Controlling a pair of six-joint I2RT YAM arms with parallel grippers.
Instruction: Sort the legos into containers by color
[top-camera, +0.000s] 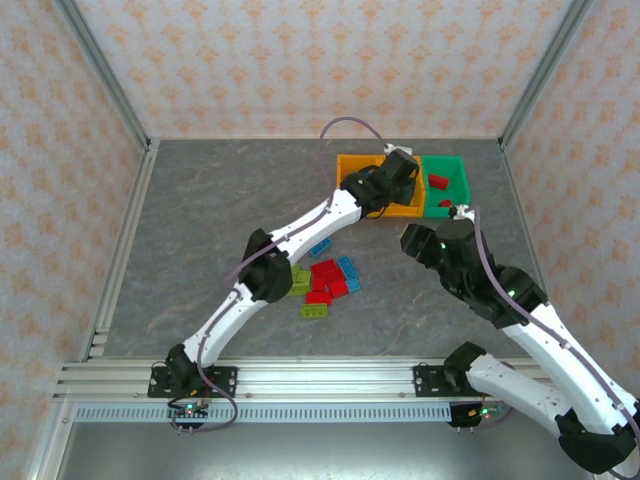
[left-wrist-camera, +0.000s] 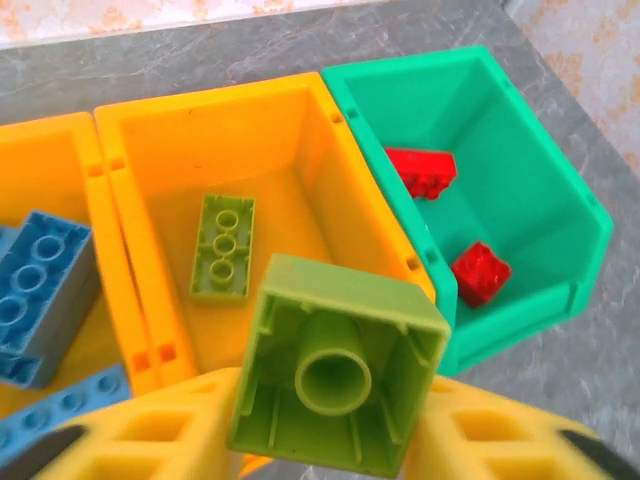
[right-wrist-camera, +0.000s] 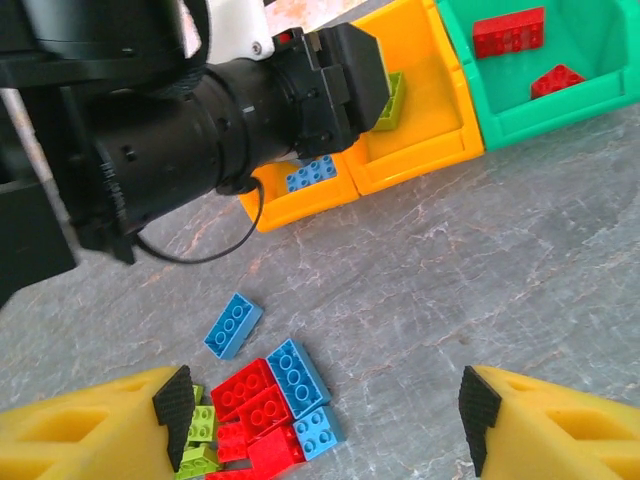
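Observation:
My left gripper hangs over the middle orange container with a lime green lego between its yellow fingers, hollow underside facing the camera. The lego touches both fingers, and whether they still clamp it is unclear. Another green lego lies in that bin. Blue legos lie in the left orange container, and two red legos in the green container. My right gripper is open above the table, beside the loose pile of legos.
The three bins sit at the back right of the grey table. The loose pile lies mid-table between the arms. The left arm stretches diagonally over it. Patterned walls and metal rails enclose the table.

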